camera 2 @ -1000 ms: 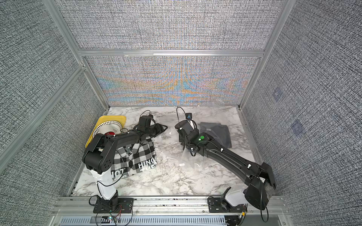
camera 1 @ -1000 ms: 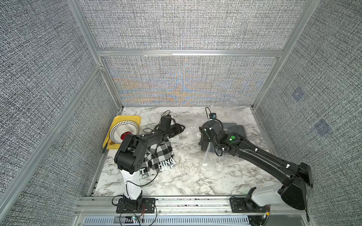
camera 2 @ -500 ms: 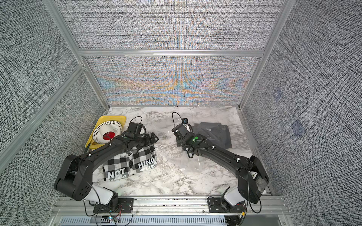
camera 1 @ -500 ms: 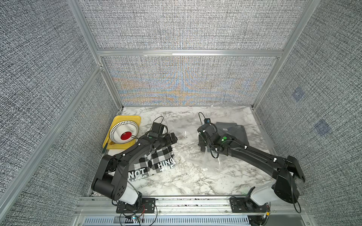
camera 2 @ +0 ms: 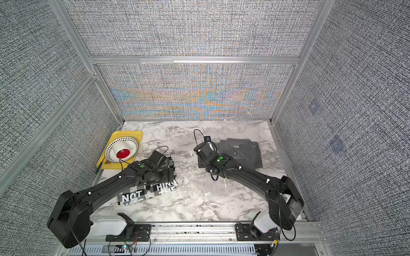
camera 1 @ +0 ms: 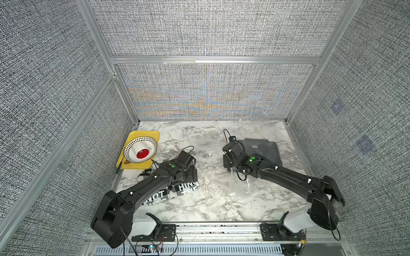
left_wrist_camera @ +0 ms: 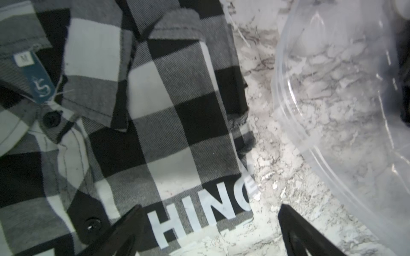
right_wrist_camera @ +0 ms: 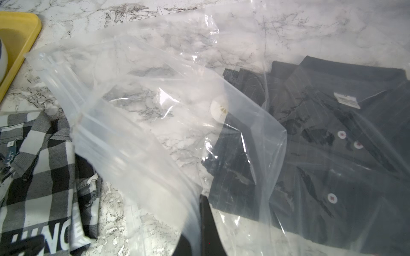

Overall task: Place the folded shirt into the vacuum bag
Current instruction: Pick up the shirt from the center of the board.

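The folded shirt [camera 1: 175, 192] [camera 2: 137, 196], black-and-white checked with white letters, lies at the table's front left. My left gripper [left_wrist_camera: 209, 223] [camera 1: 192, 170] hovers open over its lettered corner [left_wrist_camera: 199, 212], one finger [left_wrist_camera: 124, 230] above cloth, one above bare marble. The see-through vacuum bag [right_wrist_camera: 144, 124] [camera 1: 221, 184] [left_wrist_camera: 332, 99] spreads over the middle and right, its round white valve [right_wrist_camera: 218, 108] showing. My right gripper [right_wrist_camera: 199, 221] [camera 1: 228, 161] is shut on the bag's edge and holds its mouth raised beside the checked shirt [right_wrist_camera: 40, 168]. A dark grey shirt [right_wrist_camera: 332, 155] [camera 2: 244, 150] lies inside the bag.
A yellow tray [camera 1: 153, 135] at the back left carries a dotted plate [camera 1: 131, 153] and a cup with a red inside [camera 1: 143, 153]. A green stick [camera 1: 118, 165] lies by the tray's front corner. Grey walls close in on three sides.
My left arm has drawn back over the checked shirt, and its jaws have opened wider. My right gripper has shifted slightly left, still holding the bag.
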Motion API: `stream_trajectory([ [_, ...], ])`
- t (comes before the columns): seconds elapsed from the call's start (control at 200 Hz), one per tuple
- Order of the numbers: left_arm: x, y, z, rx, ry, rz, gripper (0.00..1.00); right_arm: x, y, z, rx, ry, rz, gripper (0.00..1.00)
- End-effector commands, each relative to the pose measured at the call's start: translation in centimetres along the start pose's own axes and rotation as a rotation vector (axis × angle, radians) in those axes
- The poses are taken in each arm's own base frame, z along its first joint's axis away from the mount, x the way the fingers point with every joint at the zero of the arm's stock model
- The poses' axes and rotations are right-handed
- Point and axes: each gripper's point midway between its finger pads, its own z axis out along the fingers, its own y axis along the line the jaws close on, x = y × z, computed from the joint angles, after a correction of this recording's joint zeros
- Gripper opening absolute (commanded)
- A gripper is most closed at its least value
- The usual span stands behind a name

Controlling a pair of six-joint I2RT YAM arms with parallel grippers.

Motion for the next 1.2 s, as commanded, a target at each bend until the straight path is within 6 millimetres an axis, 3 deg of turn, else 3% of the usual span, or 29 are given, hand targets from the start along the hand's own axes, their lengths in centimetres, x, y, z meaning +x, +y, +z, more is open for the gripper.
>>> stream_trajectory([
  [0.0,1.1,0.8,0.4,-0.1,0.031,0.026,0.95,-0.2,0.1,-0.1,-0.01,-0.008,0.001,0.0],
  [0.33,2.8,-1.0,5.1,-0.103,0.131,0.076,0.91,0.2,0.1,0.5,-0.01,-0.004,0.024,0.0],
  [0.415,3.5,0.0,6.2,-0.162,0.152,0.08,0.85,0.3,0.1,0.6,-0.01,-0.004,0.029,0.0],
  [0.49,3.8,0.5,6.7,-0.182,0.15,0.079,0.73,0.5,-0.1,0.6,-0.008,-0.001,0.032,0.0],
  [0.681,2.4,-0.6,5.6,-0.134,0.092,0.074,0.32,1.4,-1.1,0.4,0.006,0.003,0.043,0.0],
  [0.976,0.5,-2.9,4.1,-0.04,0.038,0.064,0.16,3.0,-2.0,0.7,0.016,0.03,0.049,0.0],
  [1.046,0.2,-3.5,4.2,-0.011,0.032,0.057,0.07,3.2,-2.3,0.6,0.017,0.026,0.051,0.0],
  [1.191,-0.1,-4.5,3.8,0.028,0.033,0.048,0.06,3.9,-3.1,0.7,0.009,0.027,0.074,0.0],
])
